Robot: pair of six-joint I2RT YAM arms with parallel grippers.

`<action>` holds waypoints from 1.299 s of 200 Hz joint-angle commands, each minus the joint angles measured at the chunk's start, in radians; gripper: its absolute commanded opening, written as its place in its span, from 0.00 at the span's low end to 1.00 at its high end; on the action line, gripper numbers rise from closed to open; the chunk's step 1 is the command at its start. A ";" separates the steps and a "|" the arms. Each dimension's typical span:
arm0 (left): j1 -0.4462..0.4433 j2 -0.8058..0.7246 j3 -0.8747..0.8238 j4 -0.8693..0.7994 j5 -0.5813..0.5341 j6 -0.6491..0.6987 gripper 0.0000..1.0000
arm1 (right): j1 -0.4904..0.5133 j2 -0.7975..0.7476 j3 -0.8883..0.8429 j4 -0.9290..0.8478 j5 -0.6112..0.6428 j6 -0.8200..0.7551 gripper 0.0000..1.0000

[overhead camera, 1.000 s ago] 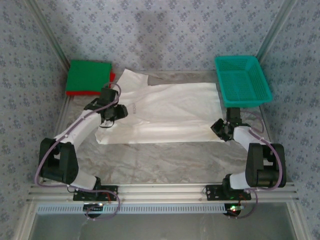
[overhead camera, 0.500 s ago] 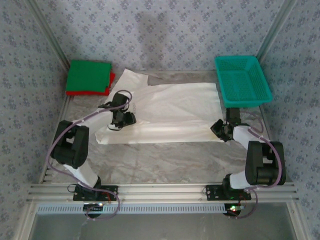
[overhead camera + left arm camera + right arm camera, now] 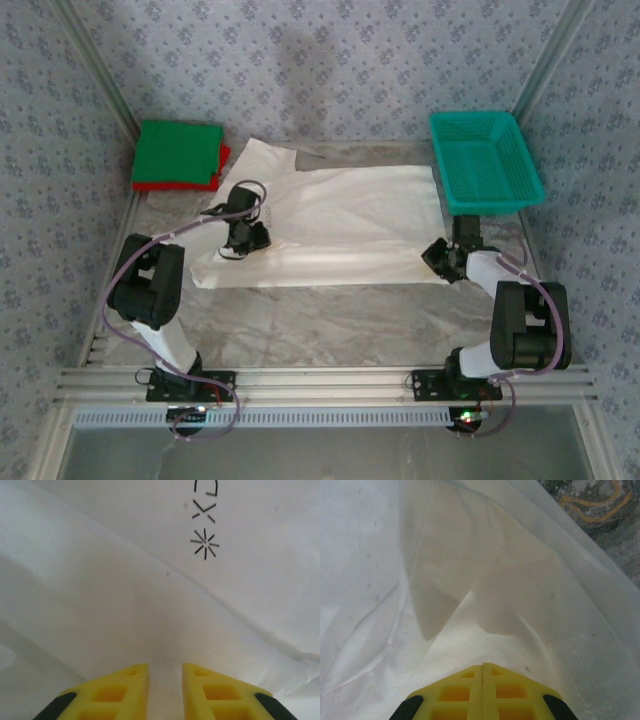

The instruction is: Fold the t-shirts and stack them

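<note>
A grey marbled table (image 3: 330,320) carries everything. The off-white t-shirt (image 3: 350,215) lies spread flat across its middle and far part. The shirt runs sideways, its sleeve end toward the left and its hem end toward the right, with a long fold line along the near edge.

A teal plastic mesh basket (image 3: 487,160) sits at the far right corner, just beyond the shirt's right end. At the far left corner the green t-shirt (image 3: 178,152) is folded into a square and lies on top of the red t-shirt (image 3: 170,186). Only a thin border of the red one shows.

The left arm (image 3: 150,290) reaches up to the shirt's left portion, and the right arm (image 3: 525,320) bends in toward its near right corner.

The left gripper (image 3: 232,250) is down on the cloth. Its yellow fingers (image 3: 115,690) stand narrowly apart with white fabric in the gap, and it cannot be told whether they pinch it. The right gripper (image 3: 437,255) has its fingers (image 3: 455,692) pressed tight together on the shirt, and creases in the cloth converge at the tips.

A small black star-shaped print (image 3: 205,542) marks the fabric ahead of the left gripper.
</note>
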 commanded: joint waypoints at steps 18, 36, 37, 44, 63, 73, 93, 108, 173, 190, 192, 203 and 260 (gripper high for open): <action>-0.010 0.026 0.046 0.001 0.019 0.010 0.07 | -0.011 0.002 0.022 -0.011 0.002 -0.008 0.00; -0.020 -0.007 0.021 0.002 0.007 0.000 0.11 | -0.013 -0.003 0.022 -0.015 0.002 -0.010 0.00; -0.021 -0.010 0.019 0.002 0.006 -0.002 0.12 | -0.014 -0.003 0.023 -0.015 0.002 -0.010 0.00; -0.023 -0.030 0.005 0.001 0.002 -0.011 0.21 | -0.015 -0.004 0.024 -0.015 0.000 -0.012 0.00; -0.027 -0.096 -0.041 0.002 -0.004 -0.037 0.25 | -0.015 -0.003 0.028 -0.021 0.000 -0.019 0.00; -0.034 -0.125 -0.059 -0.004 -0.007 -0.052 0.29 | -0.016 -0.003 0.033 -0.029 0.003 -0.022 0.00; -0.064 -0.168 -0.084 -0.017 -0.037 -0.074 0.35 | -0.019 -0.006 0.038 -0.042 0.000 -0.026 0.00; -0.076 -0.176 -0.100 -0.013 -0.043 -0.089 0.36 | -0.022 -0.009 0.037 -0.044 0.000 -0.028 0.00; -0.080 -0.072 -0.078 0.037 -0.059 -0.062 0.36 | -0.025 -0.009 0.036 -0.039 -0.015 -0.025 0.00; -0.080 -0.045 -0.055 0.035 -0.068 -0.045 0.34 | -0.027 -0.009 0.034 -0.042 -0.018 -0.025 0.00; -0.080 -0.042 -0.053 0.036 -0.069 -0.044 0.33 | -0.026 -0.010 0.034 -0.041 -0.018 -0.025 0.00; -0.079 -0.029 -0.041 0.035 -0.075 -0.037 0.30 | -0.026 -0.013 0.031 -0.039 -0.017 -0.025 0.00; -0.078 -0.023 0.006 0.022 -0.096 -0.002 0.00 | -0.025 -0.015 0.026 -0.035 -0.027 -0.023 0.00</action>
